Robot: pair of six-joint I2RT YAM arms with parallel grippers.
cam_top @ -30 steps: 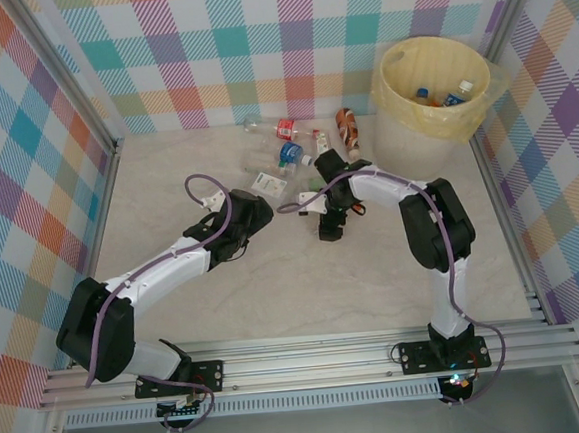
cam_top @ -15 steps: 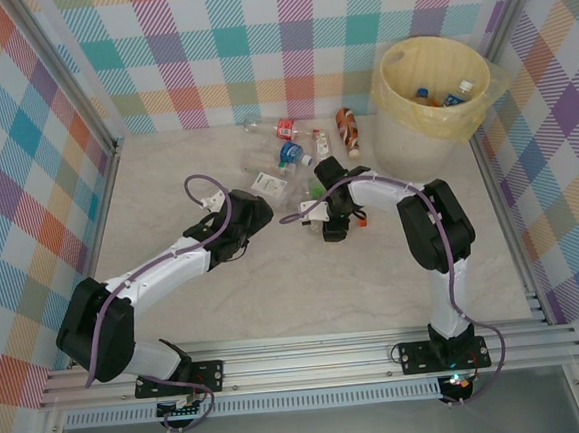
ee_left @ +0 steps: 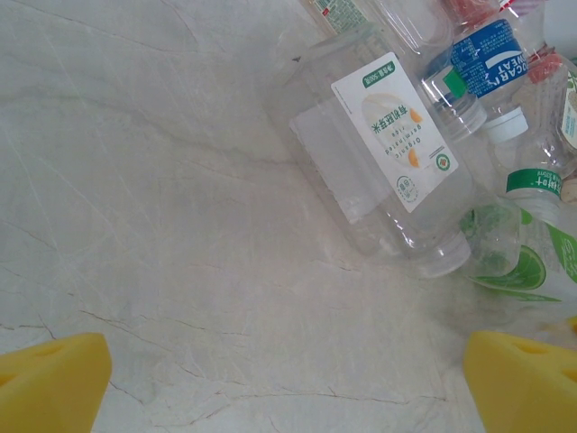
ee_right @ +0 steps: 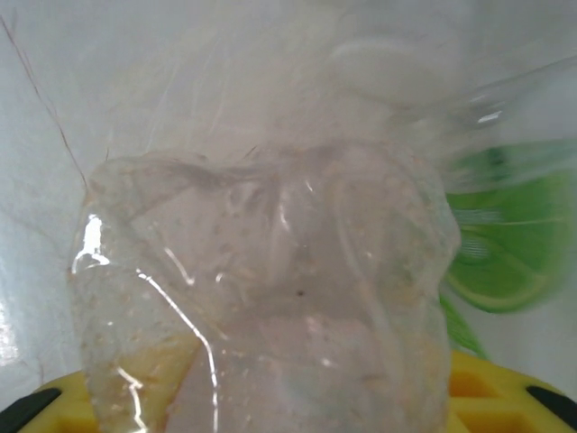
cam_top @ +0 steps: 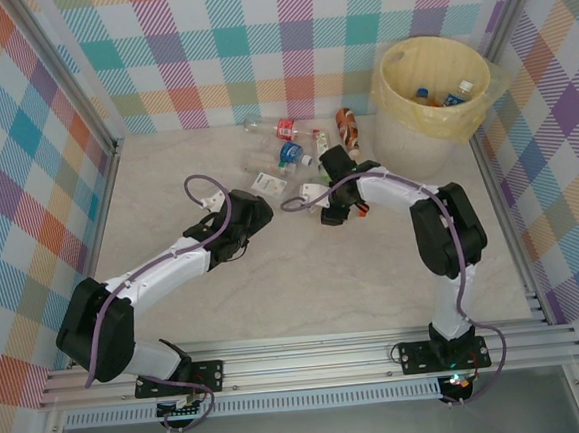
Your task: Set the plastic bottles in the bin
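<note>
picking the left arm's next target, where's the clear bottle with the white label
In the top view the white-label bottle lies left of centre, just beyond the open left tool. The blue-label bottle sits behind it to the right.

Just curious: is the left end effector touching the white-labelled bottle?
Apart: left wrist view shows bare table between the left end effector and the bottle.

The table (ee_left: 135, 225) under me looks like pale stone, matt and finely veined. The near bottle (ee_left: 361, 180) is clear glossy plastic with a smooth white label (ee_left: 397, 135). The pads (ee_left: 50, 383) of my left gripper (ee_left: 288, 397) are matt yellow. At my right wrist a crumpled bottle (ee_right: 270, 298) is thin, shiny, wrinkled plastic. Far right, the bin (cam_top: 399, 138) is smooth pale-yellow plastic, lined with a filmy translucent bag (cam_top: 484, 81). The near rails (cam_top: 311, 360) are dull silver metal.
</note>
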